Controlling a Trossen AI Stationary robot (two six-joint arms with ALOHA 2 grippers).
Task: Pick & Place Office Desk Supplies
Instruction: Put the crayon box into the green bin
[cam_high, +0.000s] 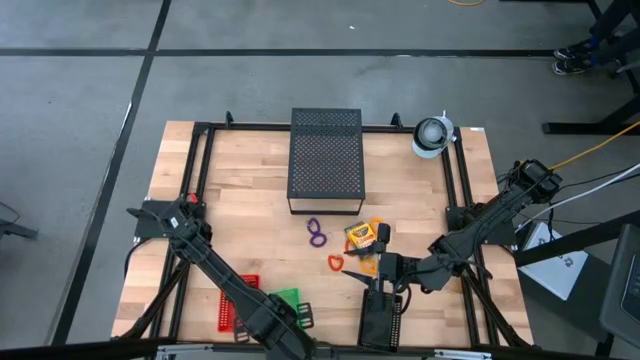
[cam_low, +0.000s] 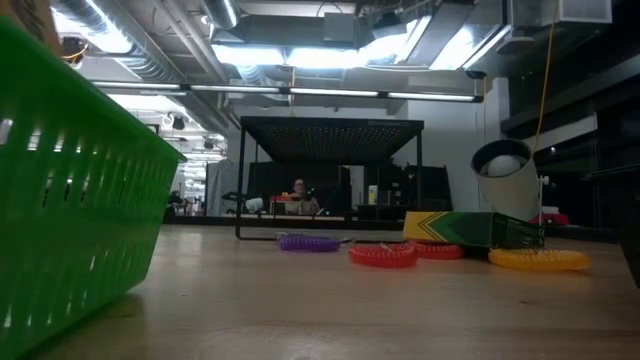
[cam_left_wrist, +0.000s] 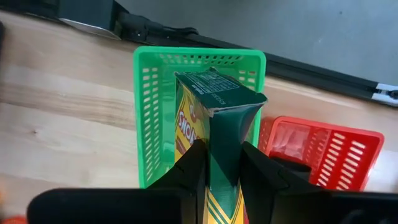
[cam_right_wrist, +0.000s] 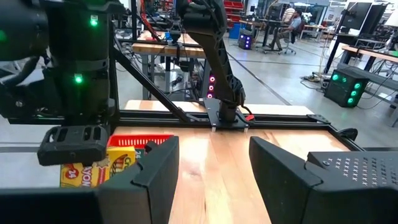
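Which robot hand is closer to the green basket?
The left gripper. It holds a crayon box right over the green basket. The right gripper is open, farther off by the rings and another crayon box.

Wooden counter (cam_high: 250, 190): black mesh box (cam_high: 325, 160) at the back edge, rings (cam_high: 317, 234) and crayon box (cam_high: 361, 236) mid-counter, green basket (cam_high: 287, 300) and red basket (cam_high: 236, 300) up front.

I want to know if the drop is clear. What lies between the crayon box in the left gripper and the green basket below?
Nothing: in the left wrist view the crayon box, clamped by the left gripper, hangs over the green basket with only open space between.
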